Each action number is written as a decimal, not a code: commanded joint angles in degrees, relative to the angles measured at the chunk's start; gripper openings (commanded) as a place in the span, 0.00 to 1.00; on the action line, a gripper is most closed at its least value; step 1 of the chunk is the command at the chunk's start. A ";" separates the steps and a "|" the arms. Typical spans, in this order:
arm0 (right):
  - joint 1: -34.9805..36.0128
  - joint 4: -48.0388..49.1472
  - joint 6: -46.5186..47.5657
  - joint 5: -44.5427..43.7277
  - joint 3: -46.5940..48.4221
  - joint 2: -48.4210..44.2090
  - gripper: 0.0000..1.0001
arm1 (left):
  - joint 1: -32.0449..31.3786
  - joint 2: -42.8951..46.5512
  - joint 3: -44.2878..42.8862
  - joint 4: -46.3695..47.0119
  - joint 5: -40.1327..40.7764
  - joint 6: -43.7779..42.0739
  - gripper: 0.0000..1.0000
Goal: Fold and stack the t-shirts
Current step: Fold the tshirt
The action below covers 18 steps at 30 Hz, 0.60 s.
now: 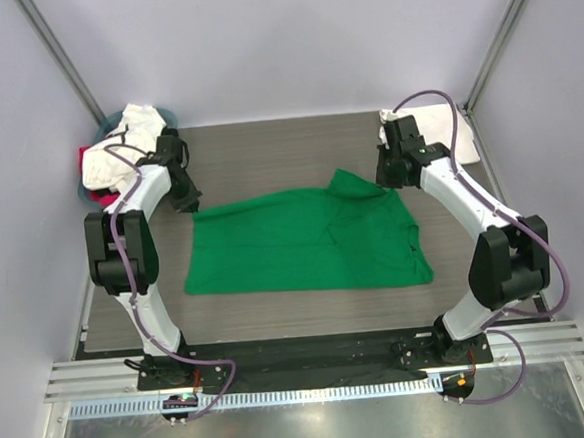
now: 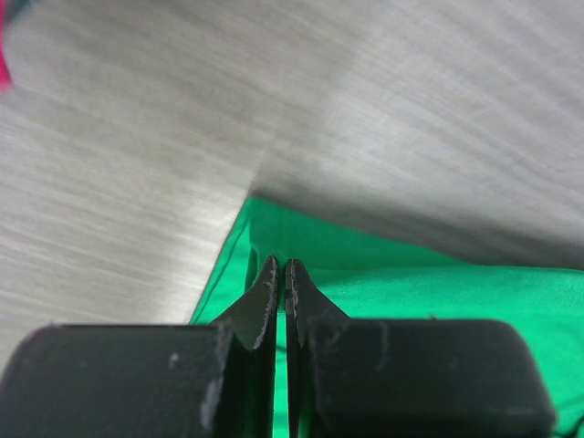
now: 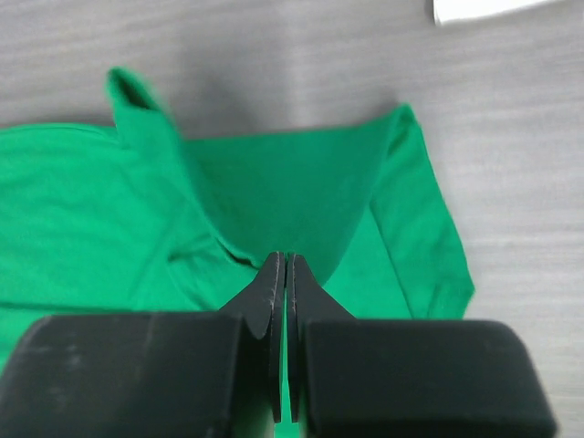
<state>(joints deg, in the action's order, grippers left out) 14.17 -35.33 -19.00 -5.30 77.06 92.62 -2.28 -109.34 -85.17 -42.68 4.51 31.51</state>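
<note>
A bright green t-shirt (image 1: 304,243) lies spread across the middle of the table. My left gripper (image 1: 186,200) is at its far left corner, with the jaws closed on the shirt's edge (image 2: 239,265) low over the table. My right gripper (image 1: 383,175) is at the far right part of the shirt. Its jaws are closed on a fold of green cloth (image 3: 274,201) that rises in a tent toward the fingertips. A sleeve (image 3: 424,228) lies flat to the right of it.
A round grey-blue basket (image 1: 115,119) at the far left corner holds white t-shirts (image 1: 126,145) and a pink-red one (image 1: 94,196). A folded white t-shirt (image 1: 462,142) lies at the far right, behind the right arm. Grey walls close in both sides.
</note>
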 commanded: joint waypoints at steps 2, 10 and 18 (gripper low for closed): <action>0.50 1.49 -1.21 -0.06 -4.80 -9.19 0.01 | -0.09 4.92 3.16 2.25 1.11 0.40 0.00; 0.68 0.97 -2.53 -1.29 -14.03 -19.13 0.01 | -0.18 7.56 8.17 4.44 2.08 -0.13 0.00; 0.68 -0.88 -5.69 -3.66 -21.59 -27.13 0.01 | -0.09 8.35 10.37 5.85 2.78 0.83 0.00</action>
<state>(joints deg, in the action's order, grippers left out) 14.57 -35.90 -22.61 -6.76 57.32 68.55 -2.28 -103.55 -75.20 -39.20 5.85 31.53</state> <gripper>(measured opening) 0.031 0.009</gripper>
